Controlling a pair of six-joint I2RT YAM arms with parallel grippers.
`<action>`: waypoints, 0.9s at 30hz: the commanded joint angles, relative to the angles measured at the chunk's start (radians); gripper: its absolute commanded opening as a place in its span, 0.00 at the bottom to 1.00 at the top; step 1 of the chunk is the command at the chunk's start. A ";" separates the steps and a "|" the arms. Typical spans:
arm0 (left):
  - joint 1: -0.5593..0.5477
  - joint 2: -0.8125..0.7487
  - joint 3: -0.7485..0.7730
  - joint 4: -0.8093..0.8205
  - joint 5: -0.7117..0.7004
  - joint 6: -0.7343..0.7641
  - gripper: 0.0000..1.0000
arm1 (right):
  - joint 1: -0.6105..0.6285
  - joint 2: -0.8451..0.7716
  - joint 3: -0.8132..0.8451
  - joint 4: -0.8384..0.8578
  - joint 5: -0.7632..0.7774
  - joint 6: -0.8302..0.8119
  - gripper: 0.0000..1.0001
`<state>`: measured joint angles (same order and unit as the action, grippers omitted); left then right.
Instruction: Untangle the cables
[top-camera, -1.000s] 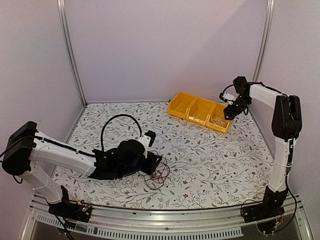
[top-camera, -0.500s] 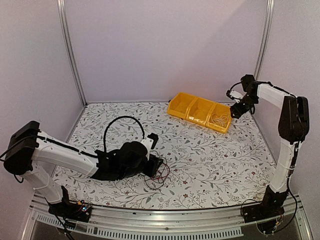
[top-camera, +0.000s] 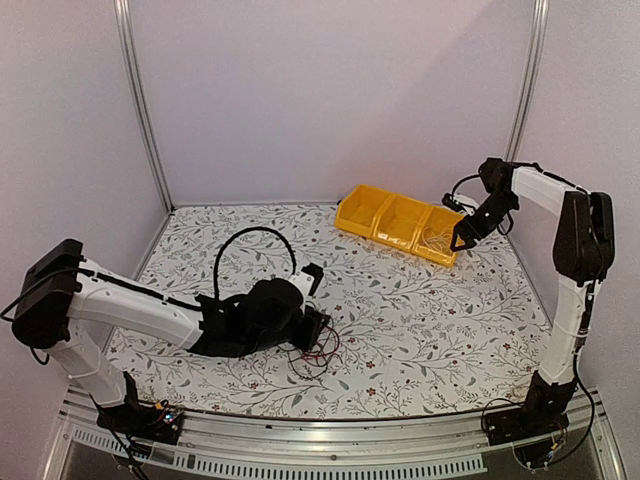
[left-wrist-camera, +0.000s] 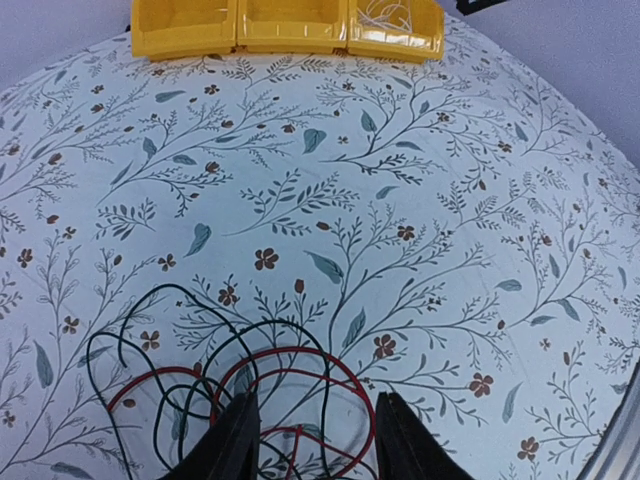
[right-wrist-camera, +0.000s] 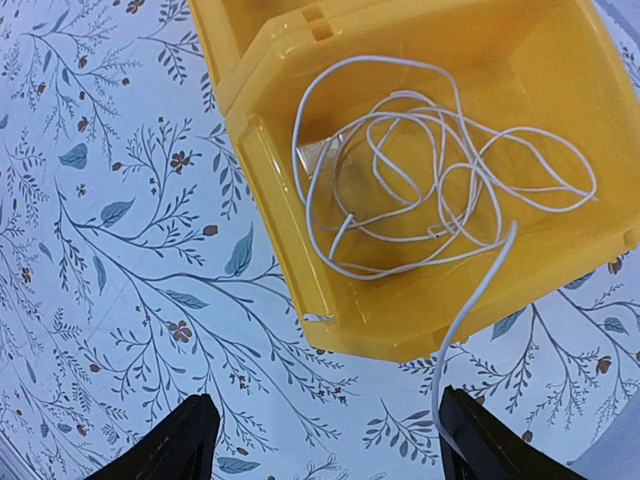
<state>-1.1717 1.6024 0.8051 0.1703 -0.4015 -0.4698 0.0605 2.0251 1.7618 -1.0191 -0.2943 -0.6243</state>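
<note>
Near the centre of the overhead view, the left gripper (left-wrist-camera: 315, 405) hovers above the flowered table (top-camera: 420, 320). Its fingers are spread over a tangle of red and black cables (left-wrist-camera: 220, 380), and red loops lie between them. Toward the upper right, a white cable (right-wrist-camera: 420, 185) lies coiled in the rightmost compartment of the yellow bin (right-wrist-camera: 262, 190), with one end trailing over the front wall. The right gripper (right-wrist-camera: 325, 398) hovers just beside that wall, fingers wide apart, holding nothing.

left arm (top-camera: 130, 310): white links, black joints | hose (top-camera: 245, 235): black loop | left tool (left-wrist-camera: 315, 405): black fingers (left-wrist-camera: 235, 445)
</note>
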 joint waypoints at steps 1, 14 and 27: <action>-0.017 0.025 0.028 -0.014 -0.006 0.020 0.41 | 0.031 0.010 -0.026 -0.014 0.075 0.004 0.80; -0.018 0.077 0.053 0.001 0.011 0.019 0.41 | 0.083 0.022 -0.089 0.202 0.481 0.078 0.99; -0.019 0.089 0.064 -0.002 0.020 0.023 0.41 | 0.058 -0.089 -0.245 0.627 0.208 0.166 0.99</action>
<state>-1.1717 1.6890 0.8505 0.1600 -0.3862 -0.4561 0.1303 1.9957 1.5951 -0.6151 -0.0219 -0.5053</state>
